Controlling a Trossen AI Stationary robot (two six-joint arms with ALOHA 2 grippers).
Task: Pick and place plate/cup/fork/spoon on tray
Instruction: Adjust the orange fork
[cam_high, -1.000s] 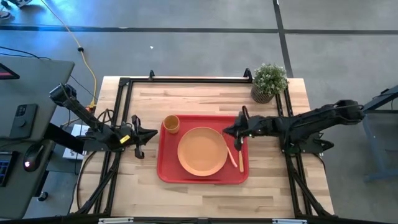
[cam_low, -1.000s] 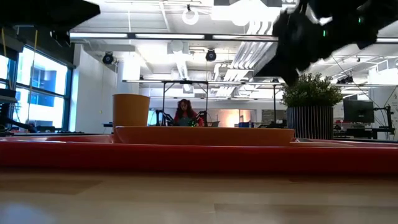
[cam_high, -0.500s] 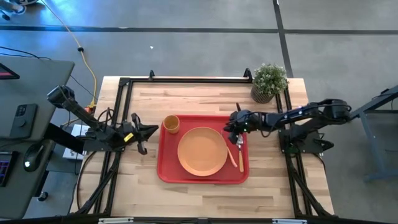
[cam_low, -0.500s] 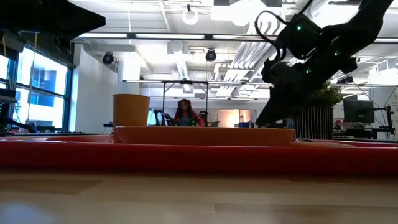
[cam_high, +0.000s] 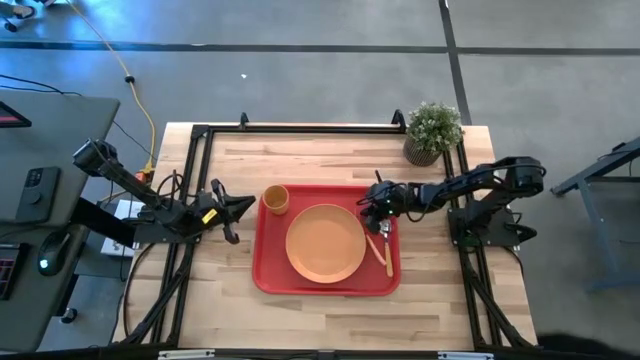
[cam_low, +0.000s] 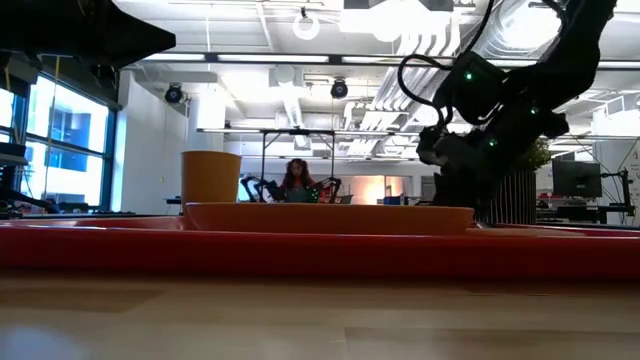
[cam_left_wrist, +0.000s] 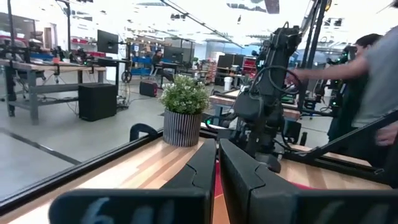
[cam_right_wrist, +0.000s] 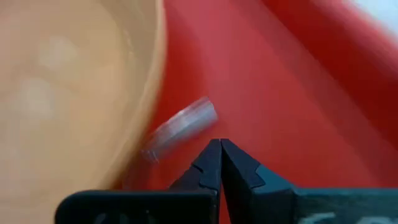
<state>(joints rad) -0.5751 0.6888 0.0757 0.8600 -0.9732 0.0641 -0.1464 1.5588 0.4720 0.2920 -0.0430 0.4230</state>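
Tray (cam_high: 270, 270): red, centre of the table; holds the plate, the cup and two utensils.
Plate (cam_high: 325, 243): orange, flat in the tray's middle, nothing on it.
Cup (cam_high: 276, 199): upright in the tray's far-left corner, just beside the plate.
Utensils: two orange-handled pieces lie in the strip of tray to the right of the plate; a handle (cam_high: 383, 258) shows toward the near side, and a silver end (cam_right_wrist: 180, 127) lies right at the plate's rim in the right wrist view. Which is the fork and which the spoon, I cannot tell.
Right gripper (cam_high: 374, 205): low over the tray's far-right part, above the far ends of the utensils; fingers pressed together with nothing between them, tips (cam_right_wrist: 219, 163) just beside the silver end.
Left gripper (cam_high: 228, 213): waits off the tray's left edge above bare wood; fingers closed, empty.
Plant (cam_high: 432, 132): potted, far-right corner of the table, well apart from the tray.
Progress, judged: all four pieces appear to be on the tray.
Risk: the closed right tips sit very near the utensil; a sideways pull-out could flick it against the plate or over the low rim.
Risk: lifting at a slant could clip the plate's edge and shift it.
Risk: a wide swing to the far right could brush the plant.
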